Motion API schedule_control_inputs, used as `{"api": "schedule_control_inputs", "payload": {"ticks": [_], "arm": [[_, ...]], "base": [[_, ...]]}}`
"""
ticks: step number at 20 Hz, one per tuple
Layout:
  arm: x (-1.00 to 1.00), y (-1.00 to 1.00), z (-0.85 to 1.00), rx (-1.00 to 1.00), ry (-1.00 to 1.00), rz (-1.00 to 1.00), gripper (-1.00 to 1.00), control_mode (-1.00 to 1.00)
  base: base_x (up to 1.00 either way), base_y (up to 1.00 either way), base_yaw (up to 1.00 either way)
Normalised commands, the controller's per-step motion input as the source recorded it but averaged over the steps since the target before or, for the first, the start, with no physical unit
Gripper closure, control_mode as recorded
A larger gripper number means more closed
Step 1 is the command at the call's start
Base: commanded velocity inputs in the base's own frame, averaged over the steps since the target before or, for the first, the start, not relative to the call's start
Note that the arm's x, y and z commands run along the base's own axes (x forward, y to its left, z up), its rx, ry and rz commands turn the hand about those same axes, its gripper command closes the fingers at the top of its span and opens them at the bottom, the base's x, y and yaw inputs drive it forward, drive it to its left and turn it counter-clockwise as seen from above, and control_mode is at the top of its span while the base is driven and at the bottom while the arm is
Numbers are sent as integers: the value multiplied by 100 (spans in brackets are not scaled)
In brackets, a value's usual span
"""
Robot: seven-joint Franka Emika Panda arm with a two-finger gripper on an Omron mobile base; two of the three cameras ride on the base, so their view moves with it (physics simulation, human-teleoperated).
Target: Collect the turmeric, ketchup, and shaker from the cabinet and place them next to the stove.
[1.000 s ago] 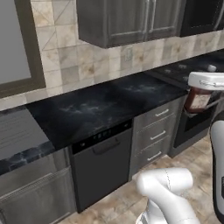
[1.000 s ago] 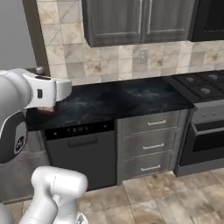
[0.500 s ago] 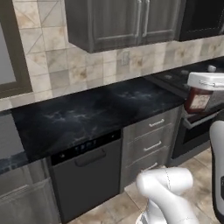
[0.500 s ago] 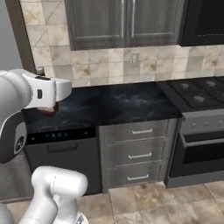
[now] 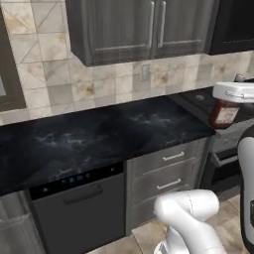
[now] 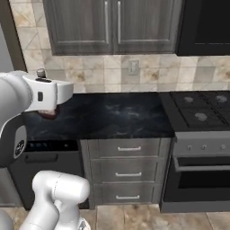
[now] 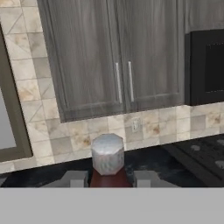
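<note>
1. The fingers (image 7: 108,178) are clamped on the ketchup (image 7: 108,161); in the hand view the two grey tips sit tight against either side of its red-brown shoulder.
2. The ketchup (image 5: 225,113) hangs below the white hand, above the right end of the worktop (image 5: 99,134) in the left base view, in the air and apart from the stone.
3. In the right base view only a sliver of its dark red body (image 6: 48,113) shows under the hand, over the worktop's (image 6: 112,114) left part.
4. The worktop's front edge runs straight, and its dark marbled top lies bare from the bottle across to the stove (image 6: 202,110).
5. The stove butts against the worktop's right end; black top, round grey burner caps, steel front with an oven door.
6. The bottle's pale label carries no writing that can be read; its cap looks faceted and mottled grey.
7. The cabinet (image 7: 118,57) is grey woodgrain, both doors closed, two slim silver bar handles side by side at the centre seam.
8. Beige stone tiles with an outlet plate (image 6: 133,67) fill the wall between cabinet and worktop.
9. Three drawers (image 6: 129,173) with short bar pulls sit below the worktop, beside a dark dishwasher (image 5: 79,211).
</note>
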Motion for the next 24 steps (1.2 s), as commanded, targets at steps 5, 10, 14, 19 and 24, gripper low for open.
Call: {"api": "schedule_control_inputs", "payload": {"ticks": [5,10,14,19,24], "arm": [[0,0,0,0,0,0,100,100],[0,0,0,0,0,0,100,100],[0,0,0,0,0,0,100,100],[0,0,0,0,0,0,100,100],[0,0,0,0,0,0,100,100]], "base": [[37,-63,28],[30,-62,28],[31,-62,28],[30,-65,28],[29,-65,27]]}}
